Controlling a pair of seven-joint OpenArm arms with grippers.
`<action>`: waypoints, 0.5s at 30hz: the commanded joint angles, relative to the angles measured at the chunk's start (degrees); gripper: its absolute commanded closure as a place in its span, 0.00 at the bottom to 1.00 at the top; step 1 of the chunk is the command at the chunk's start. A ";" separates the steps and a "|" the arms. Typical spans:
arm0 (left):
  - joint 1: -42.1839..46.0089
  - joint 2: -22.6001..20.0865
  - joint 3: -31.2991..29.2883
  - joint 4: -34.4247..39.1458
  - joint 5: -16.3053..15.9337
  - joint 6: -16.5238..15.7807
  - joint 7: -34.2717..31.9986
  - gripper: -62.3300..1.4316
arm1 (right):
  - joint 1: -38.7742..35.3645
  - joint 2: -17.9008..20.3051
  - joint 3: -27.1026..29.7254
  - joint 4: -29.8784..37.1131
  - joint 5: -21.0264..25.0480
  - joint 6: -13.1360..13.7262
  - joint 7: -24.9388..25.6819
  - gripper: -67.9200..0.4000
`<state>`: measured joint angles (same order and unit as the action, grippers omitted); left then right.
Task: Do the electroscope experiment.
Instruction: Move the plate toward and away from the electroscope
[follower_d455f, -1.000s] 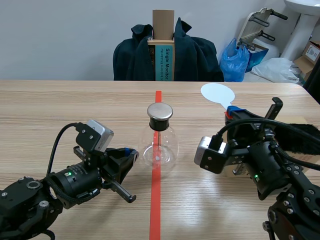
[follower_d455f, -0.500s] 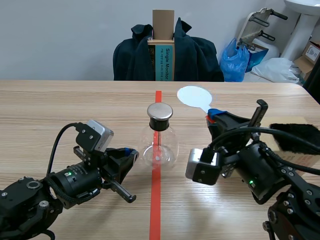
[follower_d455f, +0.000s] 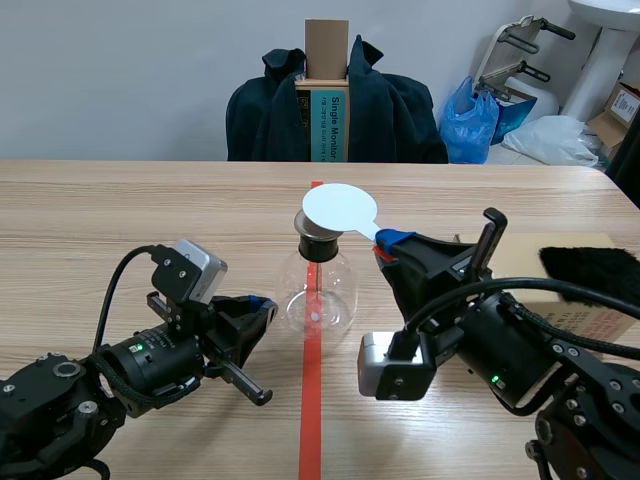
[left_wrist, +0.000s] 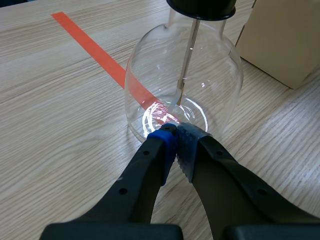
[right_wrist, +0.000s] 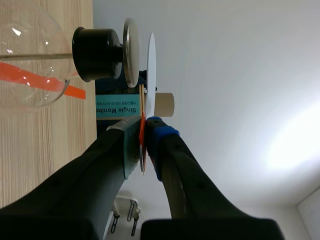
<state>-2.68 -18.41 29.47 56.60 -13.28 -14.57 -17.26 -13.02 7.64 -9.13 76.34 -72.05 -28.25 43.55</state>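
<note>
The right pincer (follower_d455f: 390, 243) clamps the seemingly light, stiff disc (follower_d455f: 339, 208) by its handle, over the fragile-looking glass electroscope (follower_d455f: 318, 295). The left pincer (left_wrist: 176, 137) sits clenched, empty.

Dark words "Single Monitor" running down a teal box (follower_d455f: 335, 125) behind the table (follower_d455f: 120, 220), red print on a cardboard box (follower_d455f: 592, 318) too small to read

Flask (follower_d455f: 318, 295) is showing clear glass, its stopper (right_wrist: 97, 47) black, its cap (right_wrist: 131, 52) silver. Disc (follower_d455f: 339, 208) is reading plain white. Table (follower_d455f: 100, 220) is showing pale wood grain; tape (follower_d455f: 312, 400) is running orange-red. Left jaws are showing black, with one blue pad (left_wrist: 164, 152) and one dotted grey pad (left_wrist: 189, 147). Fur (follower_d455f: 590, 265) is showing black.
</note>
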 joint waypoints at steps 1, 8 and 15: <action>-0.17 0.15 -0.46 1.40 -0.37 0.13 -0.96 0.95 | 0.98 0.59 0.04 0.85 0.46 -0.59 0.79 0.98; -0.17 0.15 -0.46 1.40 -0.37 0.13 -0.96 0.95 | 0.98 0.59 0.04 0.85 0.46 -0.59 3.19 0.98; -0.17 0.15 -0.46 1.40 -0.37 0.13 -0.96 0.95 | 0.98 0.59 0.04 0.85 0.46 -0.59 3.37 0.98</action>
<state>-2.68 -18.41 29.47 56.60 -13.28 -14.57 -17.26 -13.02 7.64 -9.13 76.34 -72.07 -28.25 46.72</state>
